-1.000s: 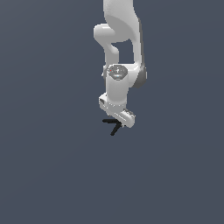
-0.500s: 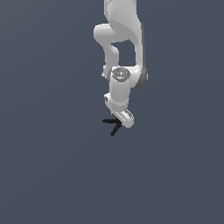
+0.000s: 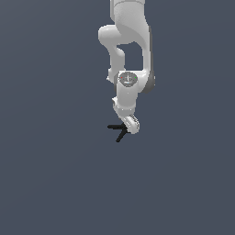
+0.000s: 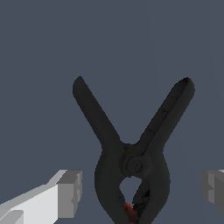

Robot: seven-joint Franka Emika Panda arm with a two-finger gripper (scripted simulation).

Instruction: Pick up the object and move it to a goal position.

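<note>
Clamp (image 4: 131, 162) handles splayed from jaws.

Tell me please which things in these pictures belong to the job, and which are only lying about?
Belongs to the job:
- black clamp, lying between the fingers
- hand, open, one finger on each side of the clamp, not touching it

Only lying about:
- nothing else; only the plain grey floor is seen

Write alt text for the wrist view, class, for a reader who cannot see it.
A black clamp with two splayed handles and a red tip lies on a plain grey surface. The open pincer straddles it, one grey finger on each side, not touching.
</note>
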